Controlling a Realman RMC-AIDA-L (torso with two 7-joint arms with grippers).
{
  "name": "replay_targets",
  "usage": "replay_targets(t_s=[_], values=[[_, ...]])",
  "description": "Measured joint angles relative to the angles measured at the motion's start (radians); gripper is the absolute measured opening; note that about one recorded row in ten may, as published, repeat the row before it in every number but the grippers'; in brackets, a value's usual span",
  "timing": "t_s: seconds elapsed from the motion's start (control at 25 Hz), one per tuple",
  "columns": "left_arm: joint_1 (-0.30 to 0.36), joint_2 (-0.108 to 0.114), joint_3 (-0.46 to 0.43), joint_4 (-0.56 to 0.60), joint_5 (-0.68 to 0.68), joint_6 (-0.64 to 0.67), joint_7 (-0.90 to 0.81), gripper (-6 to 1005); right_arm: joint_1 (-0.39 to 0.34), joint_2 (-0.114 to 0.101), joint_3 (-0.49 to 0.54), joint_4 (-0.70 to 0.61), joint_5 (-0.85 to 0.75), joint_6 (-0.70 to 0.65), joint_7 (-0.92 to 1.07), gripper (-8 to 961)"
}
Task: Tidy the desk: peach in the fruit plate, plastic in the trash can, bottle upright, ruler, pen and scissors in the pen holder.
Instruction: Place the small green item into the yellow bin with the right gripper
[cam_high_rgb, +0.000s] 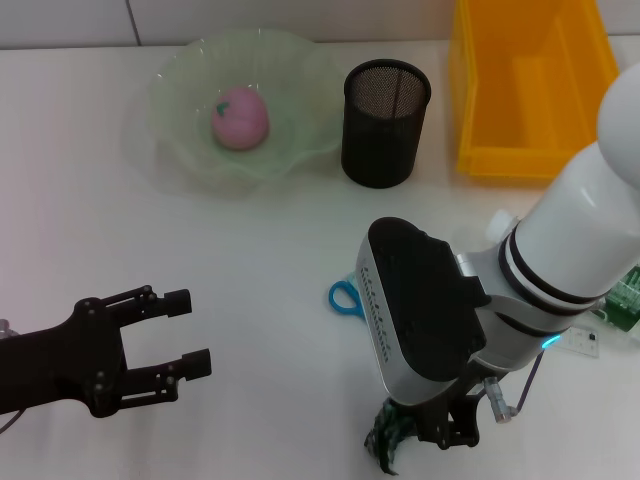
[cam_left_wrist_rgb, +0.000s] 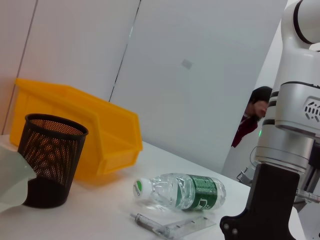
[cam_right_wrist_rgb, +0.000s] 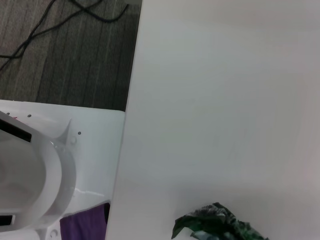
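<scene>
head: high, looks down on pen holder (cam_high_rgb: 385, 122) | left wrist: low, near desk level, sideways at pen holder (cam_left_wrist_rgb: 48, 159), shared | right wrist: close over desk edge

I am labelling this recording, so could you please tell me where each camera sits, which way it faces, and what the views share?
Head view: on the robot's head, looking down at the white desk; shows the pink peach in the pale green fruit plate, the open left gripper and the right gripper.
Left wrist view: low on the left arm, facing across the desk at the lying clear plastic bottle; shows the right arm.
Right wrist view: faces down at the desk edge and floor.
Shared: the black mesh pen holder, the yellow plastic bin, the crumpled dark green plastic.
</scene>
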Motion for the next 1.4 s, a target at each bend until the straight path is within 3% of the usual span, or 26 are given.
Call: replay_targets(t_s=[0.4, 0.68, 1.08, 1.16, 1.2, 1.24, 1.36, 1.4], values=[[0.002, 0.0, 0.0, 0.0, 0.0, 0.0, 0.002, 800, -0.002, 0.0, 0.003, -0.002, 0.0, -0.008, 0.0, 17], [0.002, -0.001, 0.0, 0.0, 0.0, 0.004, 0.0, 800, -0.026, -0.004, 0.057, -0.054, 0.006, -0.046, -0.005, 2], [-0.002, 0.001, -0.011, 0.0, 0.0, 0.008, -0.008, 799, -0.096, -0.007, 0.415, -0.174, 0.109, -0.173, -0.091, 17], [-0.003, 0.002, -0.011, 0.0, 0.0, 0.009, -0.008, 799, -0.11, -0.007, 0.516, -0.197, 0.123, -0.183, -0.108, 20], [-0.004, 0.002, -0.011, 0.0, 0.0, 0.009, -0.009, 799, -0.123, -0.007, 0.628, -0.215, 0.131, -0.178, -0.127, 21], [-0.004, 0.002, -0.011, 0.0, 0.0, 0.009, -0.009, 799, -0.123, -0.007, 0.628, -0.215, 0.131, -0.178, -0.127, 23], [-0.006, 0.002, -0.011, 0.0, 0.0, 0.01, -0.009, 799, -0.14, -0.007, 0.84, -0.211, 0.17, -0.126, -0.169, 27], [-0.006, 0.002, -0.011, 0.0, 0.0, 0.009, -0.009, 799, -0.148, -0.008, 0.966, -0.166, 0.227, -0.05, -0.193, 28]])
